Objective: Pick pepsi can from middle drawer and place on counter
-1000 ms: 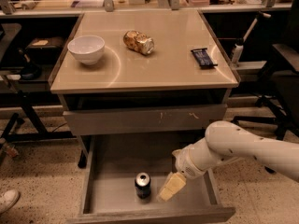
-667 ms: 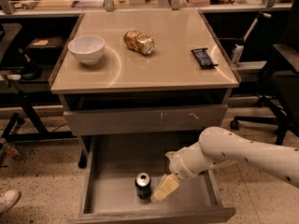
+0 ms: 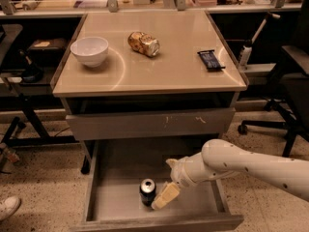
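Note:
The pepsi can (image 3: 147,191) stands upright on the flat grey bottom of the open middle drawer (image 3: 118,178), left of centre. It is dark with a silver top. My gripper (image 3: 163,199) hangs inside the drawer, right beside the can on its right side, at the can's height. The white arm (image 3: 241,167) reaches in from the right. The beige counter (image 3: 169,62) tops the cabinet above the drawer.
On the counter stand a white bowl (image 3: 90,50) at the left, a dented gold-brown can (image 3: 144,43) lying in the middle and a dark wrapped bar (image 3: 210,60) at the right. A closed scuffed drawer front (image 3: 149,123) sits above the open drawer. An office chair (image 3: 289,81) stands at the right.
My arm and gripper have moved left across the drawer, closing in on the right side of the pepsi can. The can has not moved.

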Controlling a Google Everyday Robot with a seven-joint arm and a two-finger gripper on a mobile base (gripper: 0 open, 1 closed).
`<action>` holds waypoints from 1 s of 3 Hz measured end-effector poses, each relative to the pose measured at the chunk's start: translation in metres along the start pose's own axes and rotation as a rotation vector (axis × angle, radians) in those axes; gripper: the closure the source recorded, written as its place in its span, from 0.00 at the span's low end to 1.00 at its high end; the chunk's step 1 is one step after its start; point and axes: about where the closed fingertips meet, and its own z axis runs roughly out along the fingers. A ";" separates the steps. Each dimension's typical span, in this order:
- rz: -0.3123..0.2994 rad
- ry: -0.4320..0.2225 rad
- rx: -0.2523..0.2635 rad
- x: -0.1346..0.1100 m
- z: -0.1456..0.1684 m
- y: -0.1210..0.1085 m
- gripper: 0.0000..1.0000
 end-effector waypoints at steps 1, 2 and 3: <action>-0.002 -0.026 0.002 0.007 0.016 -0.013 0.00; 0.002 -0.048 0.005 0.014 0.027 -0.023 0.00; 0.005 -0.065 0.003 0.019 0.042 -0.030 0.00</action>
